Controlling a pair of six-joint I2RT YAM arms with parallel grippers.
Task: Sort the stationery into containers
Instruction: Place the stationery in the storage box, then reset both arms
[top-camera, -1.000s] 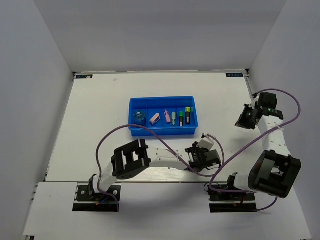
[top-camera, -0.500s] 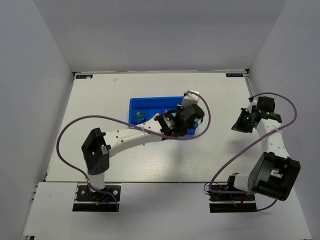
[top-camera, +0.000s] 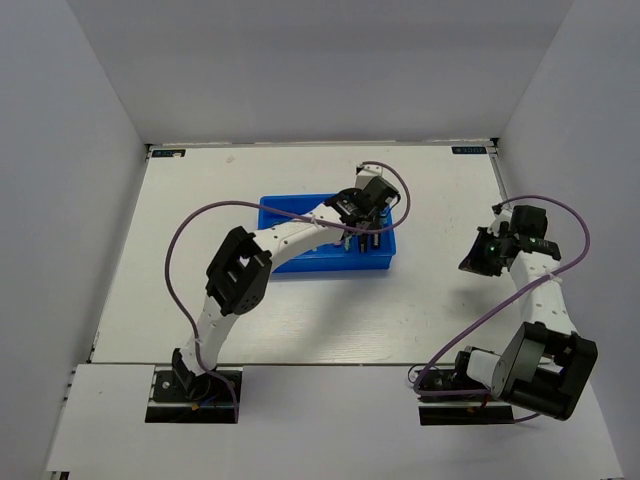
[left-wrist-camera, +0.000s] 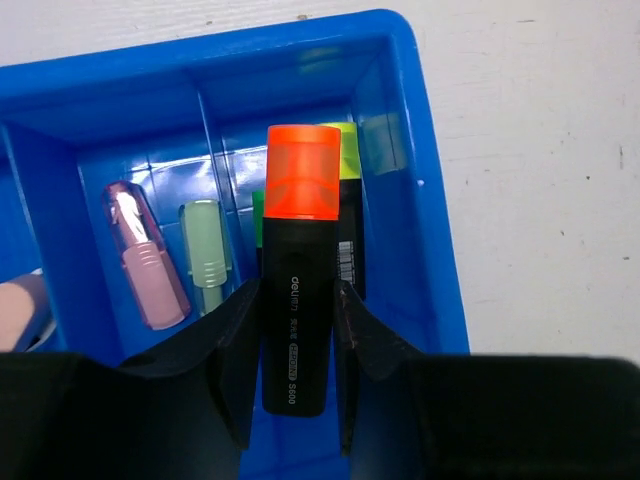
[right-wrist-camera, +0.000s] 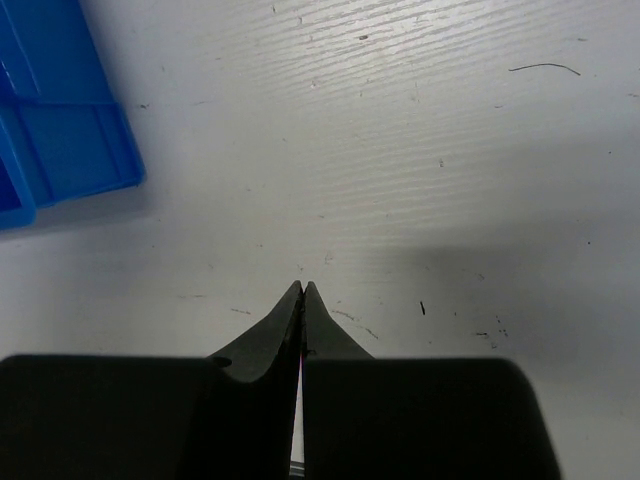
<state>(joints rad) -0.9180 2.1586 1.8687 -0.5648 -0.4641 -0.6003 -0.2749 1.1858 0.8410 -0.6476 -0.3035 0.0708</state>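
Left gripper (left-wrist-camera: 297, 300): clamped on the orange-capped marker (left-wrist-camera: 298, 250), one finger against each side of its black barrel, cap pointing away from the wrist.
Orange-capped marker: held over the right-end compartment of the tray (left-wrist-camera: 430, 200) — overlapping a yellow-capped marker (left-wrist-camera: 348, 160) lying there.
Tray: blue, mid-table; the neighbouring compartment holds a pink tube (left-wrist-camera: 145, 265) and a pale green tube (left-wrist-camera: 205, 255), side by side.
Right gripper (right-wrist-camera: 303, 290): fingers pressed together, nothing between them — over bare table (right-wrist-camera: 400, 150), well apart from the tray.
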